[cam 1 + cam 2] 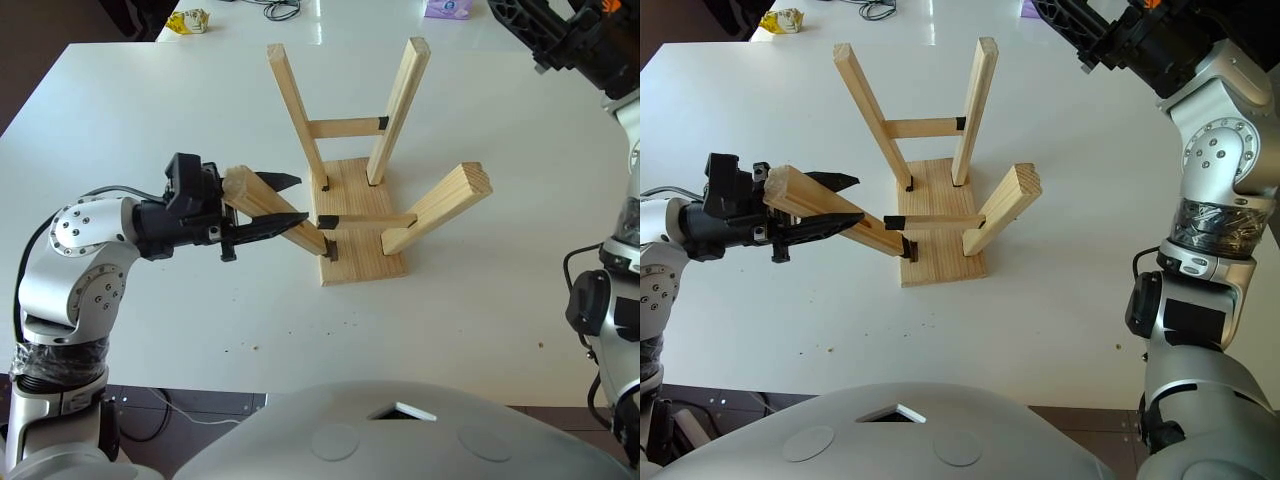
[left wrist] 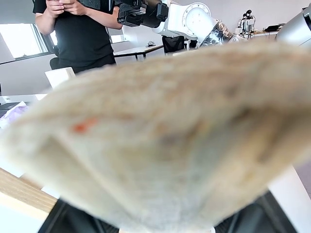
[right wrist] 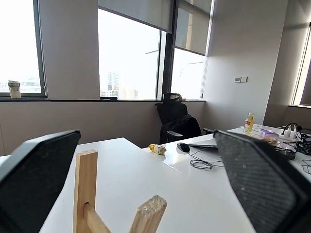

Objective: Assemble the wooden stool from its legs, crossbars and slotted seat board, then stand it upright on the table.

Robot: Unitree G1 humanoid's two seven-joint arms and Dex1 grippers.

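Observation:
The stool lies upside down, its slotted seat board (image 1: 366,263) flat on the white table (image 1: 150,120). Two far legs (image 1: 298,110) (image 1: 398,95) stand up from the board, joined by a crossbar (image 1: 345,127). The near right leg (image 1: 440,205) and near left leg (image 1: 805,197) lean outward, a second crossbar (image 1: 365,220) joined only to the right one. My left gripper (image 1: 300,198) is shut on the near left leg close to its free end, which looms large in the left wrist view (image 2: 160,131). My right gripper (image 1: 1085,25) hangs open, high over the table's far right, with wide-spread fingers (image 3: 257,179) and two leg tops (image 3: 86,189) below.
A yellow packet (image 1: 188,20), a purple item (image 1: 447,8) and cables lie on the adjoining table behind. Bare tabletop stretches left of the stool and in front of it, up to the near edge (image 1: 200,388).

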